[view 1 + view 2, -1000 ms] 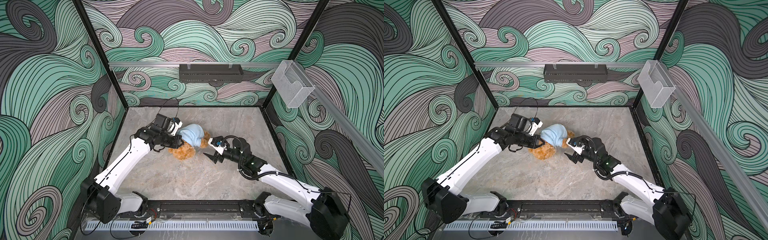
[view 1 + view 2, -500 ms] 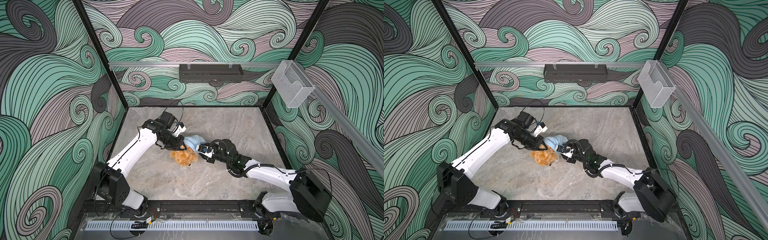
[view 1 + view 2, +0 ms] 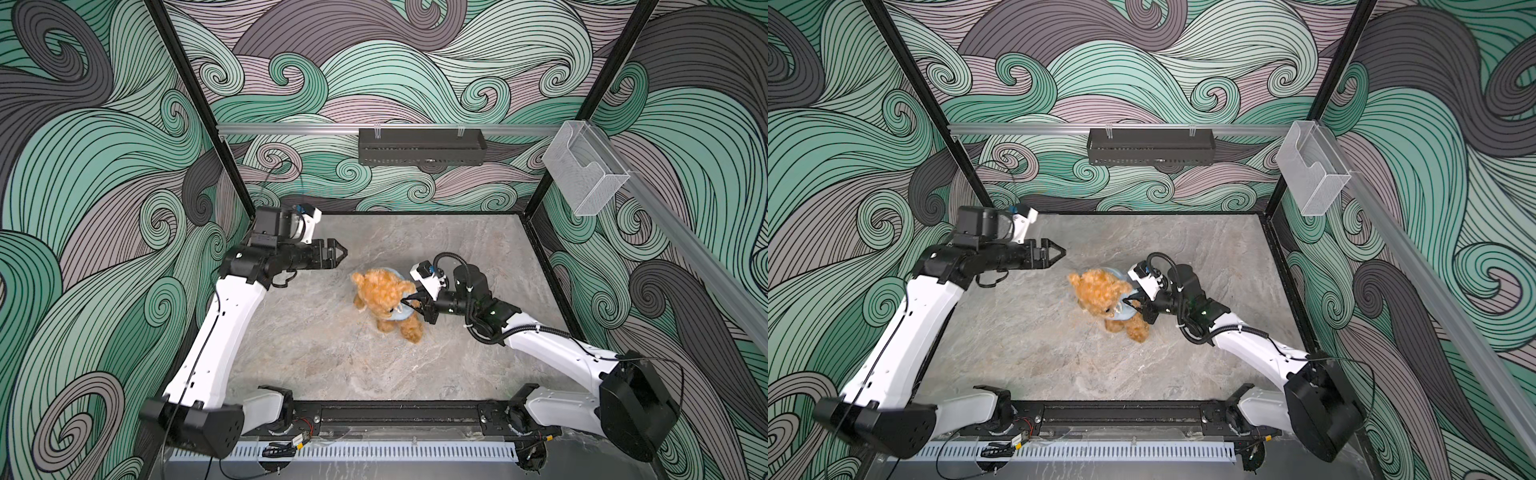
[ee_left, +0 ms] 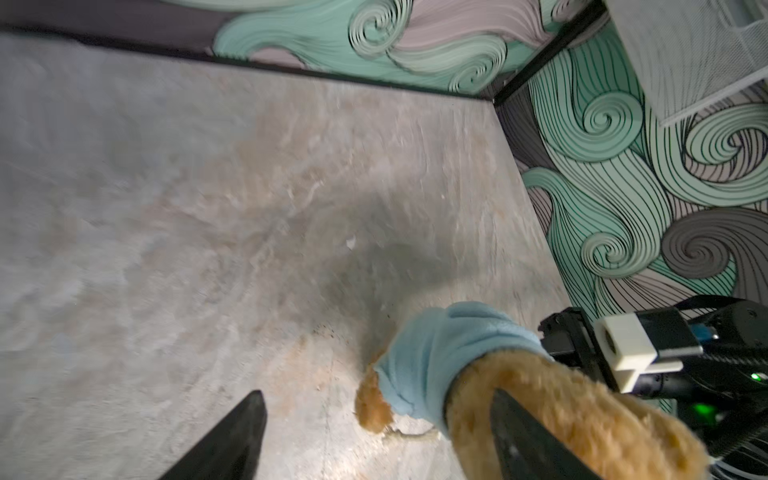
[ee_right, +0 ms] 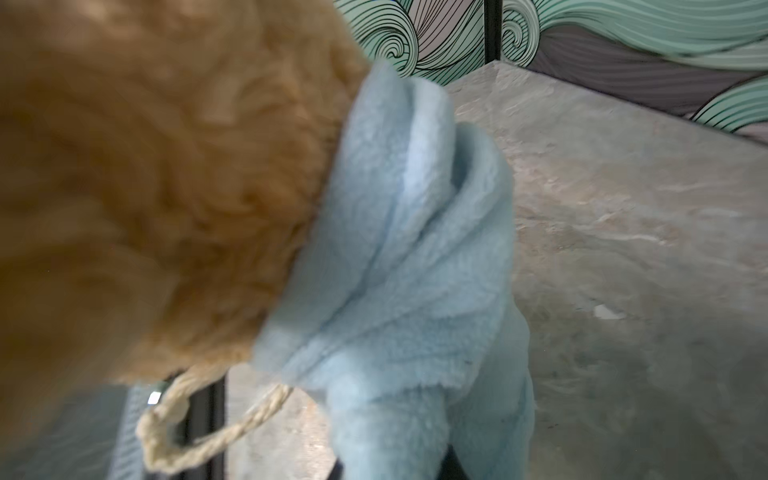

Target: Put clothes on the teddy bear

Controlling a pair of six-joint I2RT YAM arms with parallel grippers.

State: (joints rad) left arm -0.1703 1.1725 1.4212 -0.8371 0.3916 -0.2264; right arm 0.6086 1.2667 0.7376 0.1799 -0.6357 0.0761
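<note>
Bear: the small fluffy golden-brown teddy bear [image 3: 382, 295] is right at the tips of the right fingers and well apart from the left fingers. Both top views show it [image 3: 1100, 291].
Bear's feet: down on the flat grey stone-look table [image 3: 311, 353], lower than the right fingers.
Shirt: the light blue fuzzy shirt [image 5: 395, 270] is around the bear's body, under its head. One furry arm pokes out of a sleeve in the left wrist view [image 4: 419, 361].
Right gripper: the right gripper [image 3: 412, 305] is squeezed together on the light blue fuzzy shirt at the bear's side. In the right wrist view the cloth runs down between its two dark fingers.
Left gripper: the left gripper [image 3: 341, 252] is up in the air. Its black fingers [image 4: 232, 436] are spread wide, and nothing sits between them.
Bear from the left fingers: past the tips and lower down, not touching.
String: a thin pale string loop [image 5: 199, 428] hangs under the bear's fur. It is just beside the shirt and near the right fingers.
</note>
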